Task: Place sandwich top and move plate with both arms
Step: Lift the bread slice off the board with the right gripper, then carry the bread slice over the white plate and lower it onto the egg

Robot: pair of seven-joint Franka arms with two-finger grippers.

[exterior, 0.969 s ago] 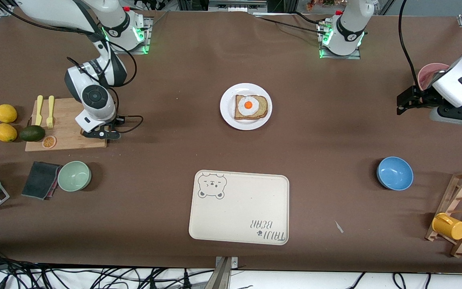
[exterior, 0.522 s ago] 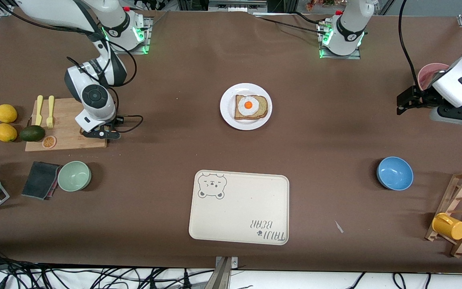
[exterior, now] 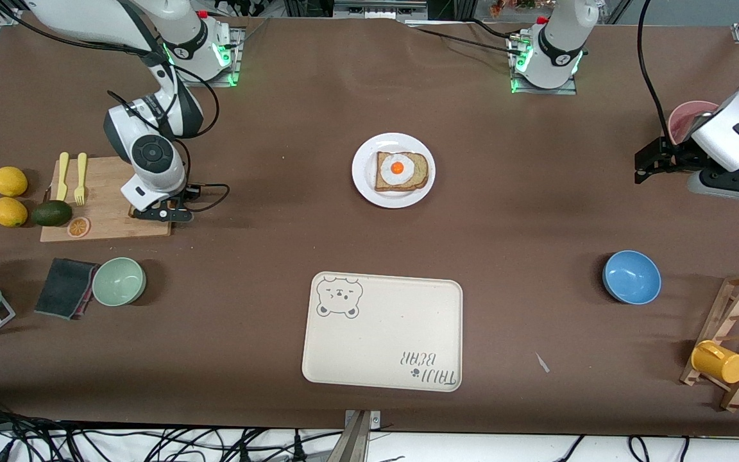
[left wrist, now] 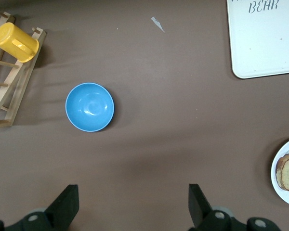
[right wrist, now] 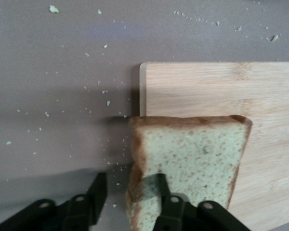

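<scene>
Front view: the plate (exterior: 393, 171) holds egg-topped bread (exterior: 401, 171). Right gripper (right wrist: 127, 197), over the cutting board (right wrist: 207, 86), has fingers straddling the sandwich top (right wrist: 192, 159); whether they are clamped, I cannot tell. The waiting left gripper (left wrist: 132, 207), fingers spread, hangs over bare counter (left wrist: 159, 120).

A plate (exterior: 364, 186) holding bread with an egg (exterior: 399, 170) sits mid-tabletop (exterior: 536, 212). The tray (exterior: 382, 340) lies nearer the front camera. The cutting board (exterior: 103, 218) lies toward the right arm's end, the bowl (exterior: 631, 276) toward the left arm's.
</scene>
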